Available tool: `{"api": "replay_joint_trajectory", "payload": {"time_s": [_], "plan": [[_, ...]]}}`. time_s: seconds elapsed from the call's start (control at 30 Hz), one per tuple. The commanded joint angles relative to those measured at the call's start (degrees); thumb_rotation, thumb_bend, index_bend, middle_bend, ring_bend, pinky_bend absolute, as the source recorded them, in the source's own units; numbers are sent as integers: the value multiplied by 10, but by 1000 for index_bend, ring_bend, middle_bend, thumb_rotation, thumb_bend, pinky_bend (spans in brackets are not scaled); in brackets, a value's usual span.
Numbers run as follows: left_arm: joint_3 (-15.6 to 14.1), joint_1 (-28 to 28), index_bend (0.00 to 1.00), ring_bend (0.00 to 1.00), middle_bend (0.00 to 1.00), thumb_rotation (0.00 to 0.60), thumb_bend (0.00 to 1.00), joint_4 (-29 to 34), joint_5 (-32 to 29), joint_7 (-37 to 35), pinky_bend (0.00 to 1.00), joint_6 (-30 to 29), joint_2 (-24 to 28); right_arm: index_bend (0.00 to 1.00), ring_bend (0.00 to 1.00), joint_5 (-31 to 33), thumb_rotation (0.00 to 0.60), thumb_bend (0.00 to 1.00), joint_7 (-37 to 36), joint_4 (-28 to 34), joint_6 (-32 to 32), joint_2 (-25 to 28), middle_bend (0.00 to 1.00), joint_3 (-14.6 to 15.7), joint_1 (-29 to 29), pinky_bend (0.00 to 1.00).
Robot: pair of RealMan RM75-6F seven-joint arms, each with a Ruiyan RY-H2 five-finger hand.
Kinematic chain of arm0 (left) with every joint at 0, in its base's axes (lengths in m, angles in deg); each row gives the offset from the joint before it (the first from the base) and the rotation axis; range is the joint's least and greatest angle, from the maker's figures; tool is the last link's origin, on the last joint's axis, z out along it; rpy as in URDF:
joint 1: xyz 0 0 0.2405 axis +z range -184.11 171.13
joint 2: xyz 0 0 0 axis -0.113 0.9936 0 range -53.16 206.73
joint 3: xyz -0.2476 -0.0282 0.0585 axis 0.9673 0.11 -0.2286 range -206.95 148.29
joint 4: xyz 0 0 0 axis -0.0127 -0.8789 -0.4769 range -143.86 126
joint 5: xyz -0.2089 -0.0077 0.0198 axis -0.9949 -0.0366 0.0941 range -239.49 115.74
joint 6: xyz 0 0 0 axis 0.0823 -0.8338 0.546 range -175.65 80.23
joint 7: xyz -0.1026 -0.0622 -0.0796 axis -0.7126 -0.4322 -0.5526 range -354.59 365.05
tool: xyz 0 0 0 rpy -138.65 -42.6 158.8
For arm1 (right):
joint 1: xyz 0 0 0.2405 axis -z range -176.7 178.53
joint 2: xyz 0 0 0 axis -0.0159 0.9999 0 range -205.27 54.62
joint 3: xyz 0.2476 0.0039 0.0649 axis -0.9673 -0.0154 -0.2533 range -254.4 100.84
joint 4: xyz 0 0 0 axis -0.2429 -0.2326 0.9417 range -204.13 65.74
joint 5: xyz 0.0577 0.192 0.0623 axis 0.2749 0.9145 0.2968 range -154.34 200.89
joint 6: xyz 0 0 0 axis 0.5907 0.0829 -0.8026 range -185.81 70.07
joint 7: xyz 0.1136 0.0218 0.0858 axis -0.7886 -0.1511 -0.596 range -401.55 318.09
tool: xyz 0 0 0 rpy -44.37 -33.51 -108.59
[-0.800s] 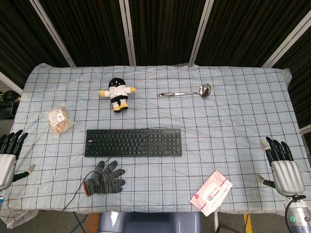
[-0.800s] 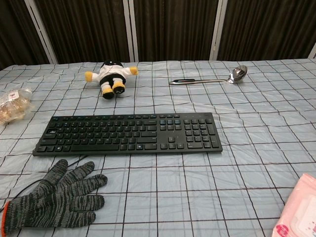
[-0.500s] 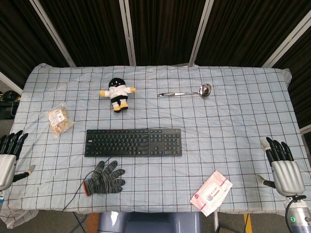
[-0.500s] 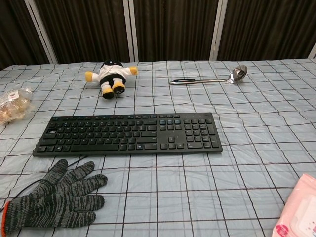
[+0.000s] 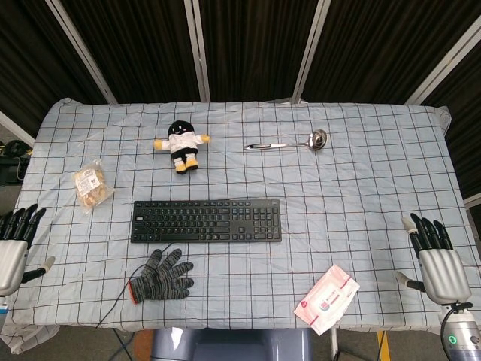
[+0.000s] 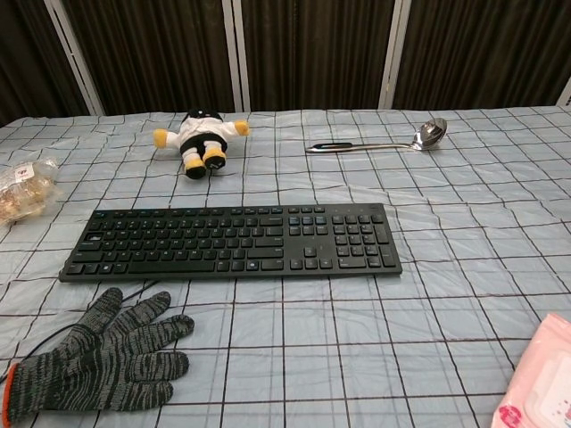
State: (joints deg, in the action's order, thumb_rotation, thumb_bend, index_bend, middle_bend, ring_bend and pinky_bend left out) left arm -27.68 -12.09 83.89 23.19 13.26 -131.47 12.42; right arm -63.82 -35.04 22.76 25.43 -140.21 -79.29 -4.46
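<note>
No legible text, print on pink packet [image 5: 326, 298] and snack bag [image 5: 92, 185] too small

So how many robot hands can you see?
2. The left robot hand is at the table's near left edge, fingers apart, holding nothing. The right robot hand is at the near right edge, past the pink packet, also holding nothing. None seem hidden.

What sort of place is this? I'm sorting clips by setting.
Probably a robot test bench, not a home: a table under a checked cloth, dark curtain panels behind, and unrelated things laid out apart, such as a keyboard, ladle and plush toy.
</note>
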Motion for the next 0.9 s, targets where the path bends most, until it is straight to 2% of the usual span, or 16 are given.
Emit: {"api": "replay_joint_trajectory", "payload": {"time_s": [0.03,0.07,0.1,0.13,0.2,0.23,0.3,0.43,0.53,0.6,0.73,0.9], "plan": [[0,-2,0,2,5,600,355,6,-2,9,10,3,0,0,0,2,600,54,-3,3,-1,1,0,0,1,0],[0,-2,0,26,40,600,430,9,-4,12,37,5,1,0,0,3,600,55,-3,4,-2,2,0,0,1,0],[1,-3,0,113,155,600,540,12,-5,16,116,7,1,0,0,3,600,58,-4,5,-3,2,0,0,0,0],[3,-6,0,243,321,600,626,17,-6,21,224,9,1,0,0,3,600,60,-4,6,-4,3,0,1,0,0],[6,-13,0,467,594,600,726,29,-9,34,377,19,1,0,0,2,600,62,-3,7,-7,4,0,3,-1,0],[6,-18,0,555,695,600,781,36,-12,38,426,28,2,0,0,1,600,63,-3,8,-8,4,0,3,-1,0],[5,-29,0,652,793,600,848,52,-23,56,476,53,5,0,0,0,600,64,-3,8,-7,4,0,3,-2,0],[7,-62,0,716,843,600,873,90,-65,115,516,124,13,0,0,-1,600,66,-6,9,-11,4,0,4,-3,0],[15,-102,0,726,846,600,891,134,-153,190,525,205,25,0,0,0,600,66,-11,10,-16,7,0,5,-4,0],[25,-129,0,729,846,600,902,155,-213,234,527,239,26,0,0,-2,600,67,-15,10,-15,8,0,5,-5,0],[33,-177,0,733,849,600,920,180,-312,314,529,273,17,0,0,-4,600,67,-23,8,-12,9,0,5,-4,0],[33,-240,0,734,853,600,932,196,-427,408,529,278,-4,0,0,-6,600,68,-33,7,-12,10,0,5,-5,0]]}}
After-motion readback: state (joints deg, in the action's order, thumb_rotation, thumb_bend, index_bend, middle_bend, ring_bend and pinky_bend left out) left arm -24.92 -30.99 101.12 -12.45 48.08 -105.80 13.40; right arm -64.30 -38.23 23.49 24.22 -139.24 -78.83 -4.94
